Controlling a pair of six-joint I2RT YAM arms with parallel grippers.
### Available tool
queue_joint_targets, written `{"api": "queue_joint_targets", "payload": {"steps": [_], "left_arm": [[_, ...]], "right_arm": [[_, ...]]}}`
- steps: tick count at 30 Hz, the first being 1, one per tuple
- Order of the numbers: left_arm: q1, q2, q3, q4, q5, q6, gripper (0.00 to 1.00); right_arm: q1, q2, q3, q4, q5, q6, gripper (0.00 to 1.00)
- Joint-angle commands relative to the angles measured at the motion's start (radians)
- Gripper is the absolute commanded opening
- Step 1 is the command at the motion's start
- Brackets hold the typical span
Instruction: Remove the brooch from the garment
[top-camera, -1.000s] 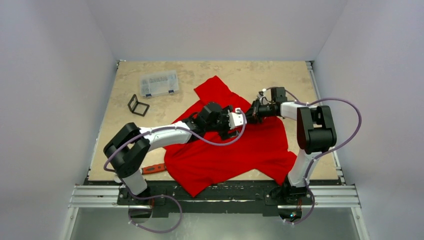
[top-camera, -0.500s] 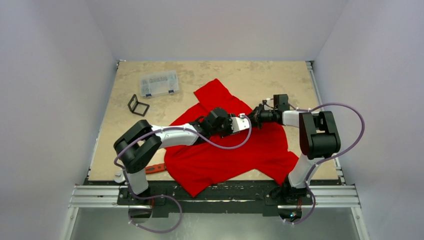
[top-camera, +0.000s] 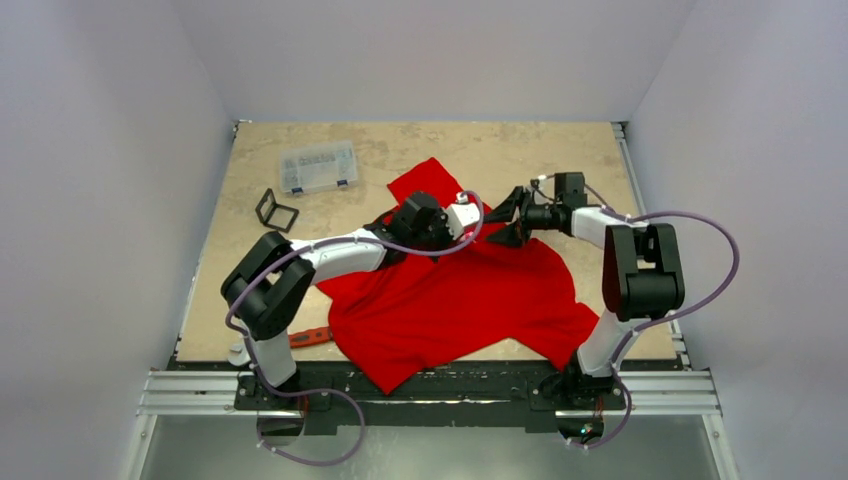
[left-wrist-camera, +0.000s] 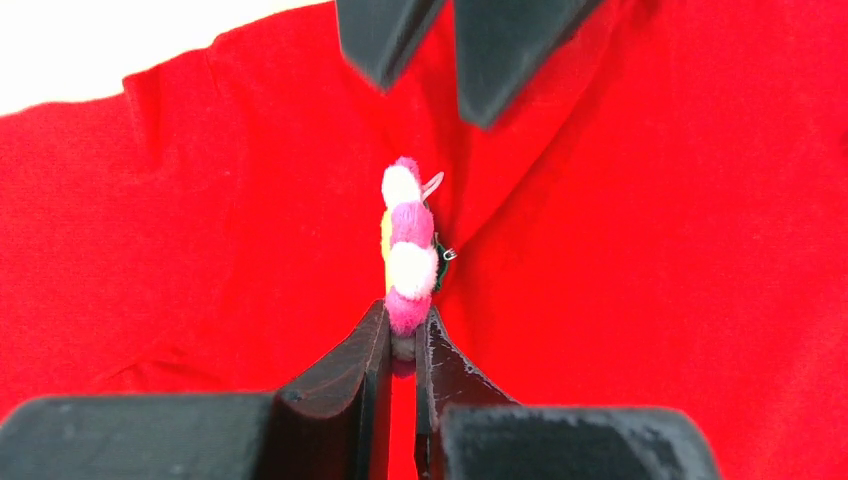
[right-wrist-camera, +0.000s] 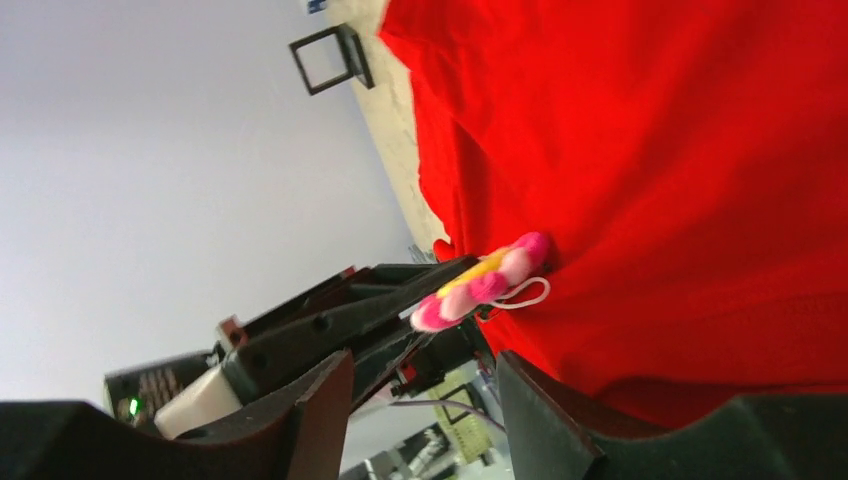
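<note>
Fuzzy brooch (left-wrist-camera: 410, 262), matt cloth garment (left-wrist-camera: 650, 250)

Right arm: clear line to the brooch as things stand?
Probably yes. The right gripper stands open with the brooch just ahead and nothing between them. But the left gripper is shut on one edge, so only the other petals look free to take.

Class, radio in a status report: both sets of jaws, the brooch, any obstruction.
Left gripper: jaws shut on brooch. Right gripper: jaws open, clear of it. Brooch edge-on against garment; whether unpinned, unclear. Nothing blocking.
</note>
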Motion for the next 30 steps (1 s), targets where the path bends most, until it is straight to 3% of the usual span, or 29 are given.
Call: {"api": "queue_joint_targets", "payload": {"steps": [1, 4, 15, 26, 30], "left_arm": [[0.067, -0.027, 0.065, -0.018, 0.231, -0.169, 0.00], [0.086, -0.024, 0.076, -0.015, 0.313, -0.214, 0.00], [0.130, -0.016, 0.080, 0.044, 0.426, -0.424, 0.00], [0.170, 0.019, 0.111, 0.085, 0.570, -0.557, 0.00], [0.173, 0.023, 0.114, 0.100, 0.641, -0.560, 0.00]], "right_arm": [[-0.019, -0.050, 0.145, -0.162, 0.004, -0.291, 0.60], [-0.018, -0.065, 0.195, -0.249, 0.051, -0.475, 0.58], [-0.019, -0.061, 0.129, -0.334, 0.160, -0.769, 0.34], [-0.018, -0.123, 0.110, -0.389, 0.046, -1.055, 0.54], [-0.018, -0.172, 0.106, -0.422, -0.024, -1.223, 0.71]]}}
